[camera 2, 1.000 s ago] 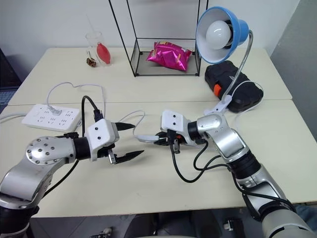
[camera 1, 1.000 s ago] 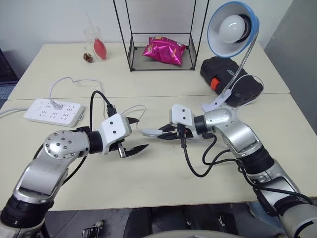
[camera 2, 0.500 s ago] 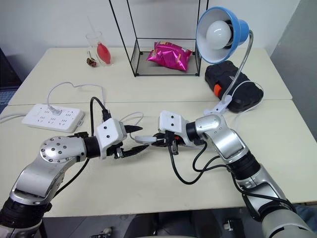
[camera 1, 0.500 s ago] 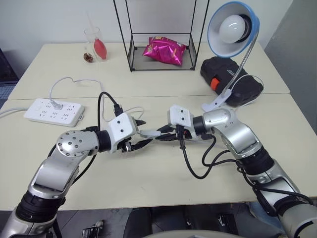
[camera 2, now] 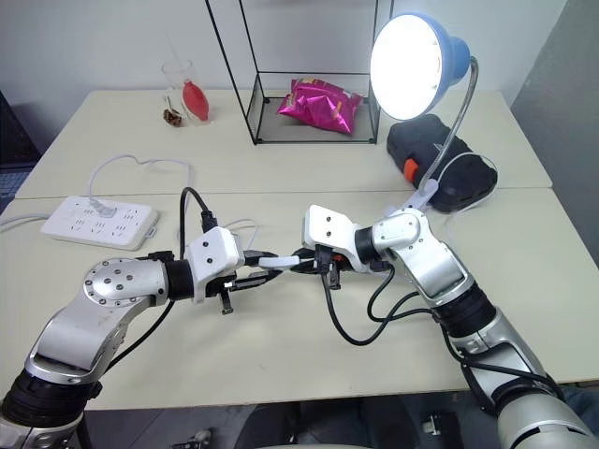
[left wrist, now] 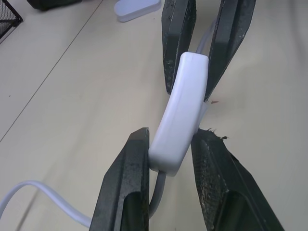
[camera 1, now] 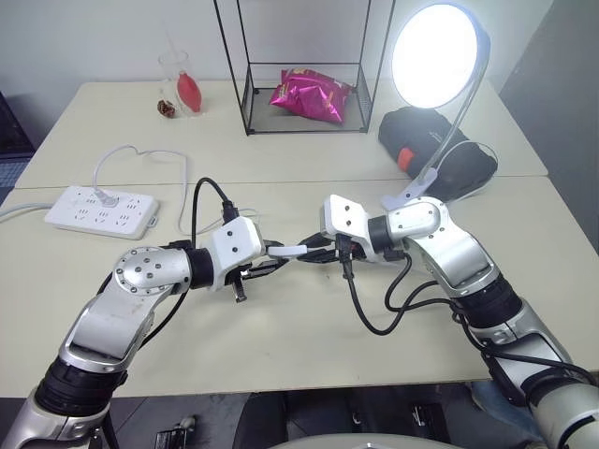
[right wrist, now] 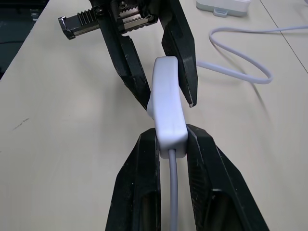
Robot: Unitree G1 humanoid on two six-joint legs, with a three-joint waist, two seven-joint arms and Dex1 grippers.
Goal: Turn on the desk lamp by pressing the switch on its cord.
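Observation:
The desk lamp (camera 1: 436, 54), a blue dome on a silver gooseneck, stands at the table's back right with its bulb glowing bright. The white oblong switch (camera 1: 287, 251) hangs just above the middle of the table. My left gripper (camera 1: 274, 259) is shut on one end of the switch (left wrist: 180, 110), its fingers (left wrist: 126, 178) squeezing both sides. My right gripper (camera 1: 314, 251) is shut on the other end, where the cord (right wrist: 172, 192) runs out between its fingers (right wrist: 142, 178). More of the thin white cord (camera 1: 140, 152) curls toward the power strip.
A white power strip (camera 1: 103, 210) lies at the left. At the back stand a glass and a black wire rack (camera 1: 245, 94) holding a pink snack bag (camera 1: 311, 94). A black case (camera 1: 438, 150) sits behind the lamp's clip base (camera 1: 404, 197). Black robot cables (camera 1: 374, 318) loop under my right arm.
My left gripper moved right to the switch and closed from wide open onto it. The lamp's bulb went from dark to lit. The right gripper kept still.

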